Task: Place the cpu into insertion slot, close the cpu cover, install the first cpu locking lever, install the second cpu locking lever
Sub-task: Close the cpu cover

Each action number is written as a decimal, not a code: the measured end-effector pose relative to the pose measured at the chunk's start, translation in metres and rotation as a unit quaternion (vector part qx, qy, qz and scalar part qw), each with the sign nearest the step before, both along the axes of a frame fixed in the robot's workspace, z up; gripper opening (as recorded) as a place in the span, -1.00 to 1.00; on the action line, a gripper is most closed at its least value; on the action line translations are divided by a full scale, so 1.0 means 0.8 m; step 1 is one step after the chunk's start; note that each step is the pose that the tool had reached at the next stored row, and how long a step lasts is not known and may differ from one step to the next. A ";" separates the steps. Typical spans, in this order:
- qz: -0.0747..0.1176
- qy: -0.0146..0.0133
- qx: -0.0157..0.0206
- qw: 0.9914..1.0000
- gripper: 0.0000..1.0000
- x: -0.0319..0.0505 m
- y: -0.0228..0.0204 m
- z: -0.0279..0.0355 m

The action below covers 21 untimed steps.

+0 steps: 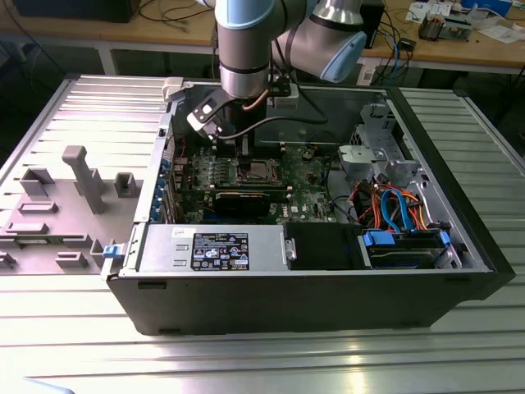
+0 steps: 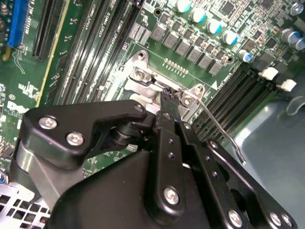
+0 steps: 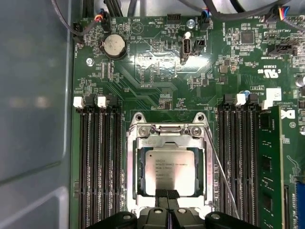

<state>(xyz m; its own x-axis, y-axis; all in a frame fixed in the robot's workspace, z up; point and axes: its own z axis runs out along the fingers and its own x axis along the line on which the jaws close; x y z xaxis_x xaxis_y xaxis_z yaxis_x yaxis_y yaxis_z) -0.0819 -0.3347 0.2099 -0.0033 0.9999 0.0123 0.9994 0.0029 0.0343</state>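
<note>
Sitting flat in the insertion slot [image 3: 130, 157], the cpu [image 3: 170, 171] shows its silver-grey top through the square cut-out of the cpu cover [image 3: 169, 141], which lies down over it. A thin wire locking lever [image 3: 221, 167] leaves one corner of the socket and slants away from its side, crossing above the neighbouring memory slots [image 3: 238, 157]; in the second wrist view its free end [image 2: 240, 157] stands clear of the board. Another wire bar [image 3: 167, 128] runs along the socket edge opposite the gripper.

The gripper [image 3: 167, 193] hangs right at the socket's near edge, its two black fingers drawn together with only a thin seam between them, and nothing can be seen pinched there. In the second wrist view its tip [image 2: 167, 93] meets the silver socket frame.

Around the socket spreads the green motherboard [image 3: 157, 86], with a coin battery [image 3: 113, 45]. In the exterior view the arm [image 1: 246, 49] reaches down into an open computer case [image 1: 287, 304], and a grey fixture tray [image 1: 49, 222] sits at the exterior view's left.
</note>
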 end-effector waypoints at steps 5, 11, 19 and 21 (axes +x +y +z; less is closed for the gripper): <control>0.000 0.000 0.000 1.000 -0.79 0.002 -0.0001 0.0001; 0.000 0.000 0.000 1.000 -0.79 0.002 -0.0001 0.0001; 0.000 0.000 0.000 1.000 -0.79 0.011 -0.0001 -0.0002; 0.000 0.000 0.000 1.000 -0.79 0.019 -0.0001 -0.0004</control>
